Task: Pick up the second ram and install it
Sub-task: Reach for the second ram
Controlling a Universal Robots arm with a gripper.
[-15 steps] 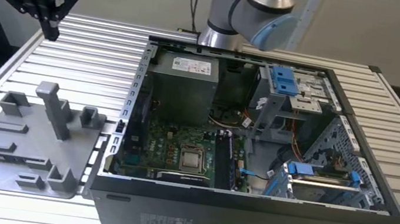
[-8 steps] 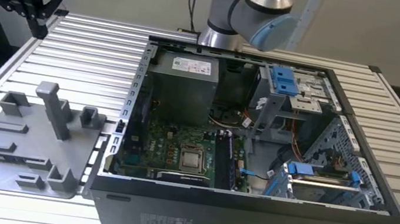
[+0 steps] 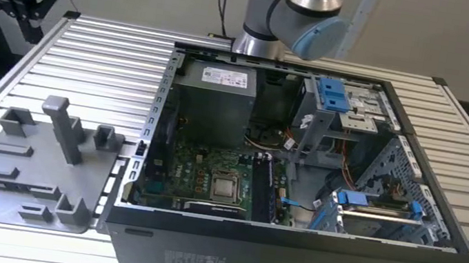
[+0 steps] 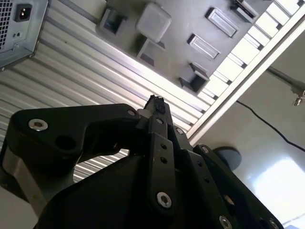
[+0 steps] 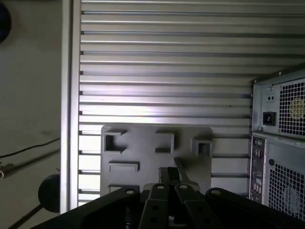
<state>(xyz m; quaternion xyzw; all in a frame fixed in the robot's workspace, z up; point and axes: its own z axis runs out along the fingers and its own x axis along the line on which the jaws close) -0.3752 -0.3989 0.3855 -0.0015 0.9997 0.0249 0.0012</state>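
The gripper (image 4: 155, 102) hung over the grey holder tray (image 3: 24, 173) at the table's (image 3: 107, 50) edge, pinched closed, apparently empty. The second ram was likely in the motherboard slots (image 3: 270, 189), unconfirmed. Risk: a half-seated stick if latches missed.

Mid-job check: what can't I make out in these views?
- Exterior view: the silver-and-blue robot arm is cut off by the top edge.
- Exterior view: the memory slots on the green motherboard are too small to tell filled from empty.
- First wrist view: the black gripper covers one edge of the grey plastic holder tray.
- Second wrist view: the gripper's own body blocks whether it carries anything.
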